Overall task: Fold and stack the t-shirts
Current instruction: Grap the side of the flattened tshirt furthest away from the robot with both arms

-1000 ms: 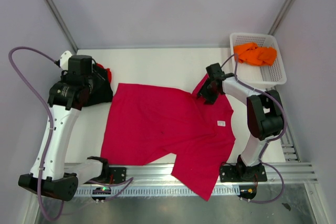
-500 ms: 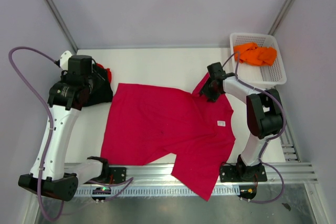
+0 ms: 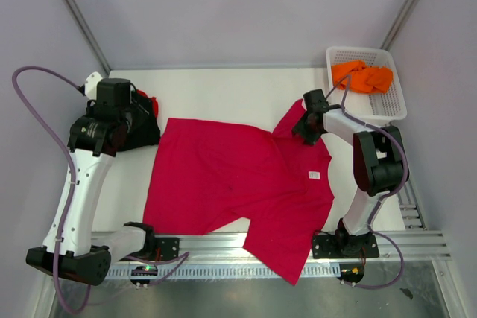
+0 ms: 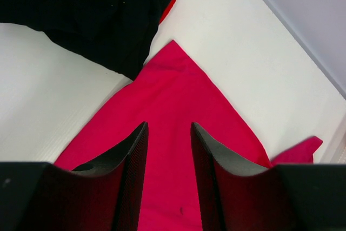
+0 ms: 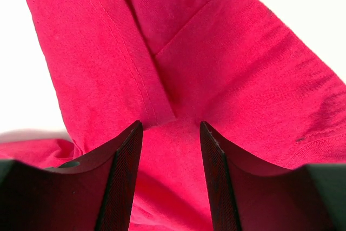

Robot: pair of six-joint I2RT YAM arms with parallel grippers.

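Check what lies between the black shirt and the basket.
In the top view: the crimson shirt's upper edge, the right gripper over its sleeve, then bare table before the basket.

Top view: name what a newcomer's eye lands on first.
A large crimson t-shirt lies spread across the middle of the white table, one corner hanging over the near edge, the right hand over its far sleeve. An orange t-shirt is bunched in the white basket at the far right corner, and a black t-shirt lies at the left.
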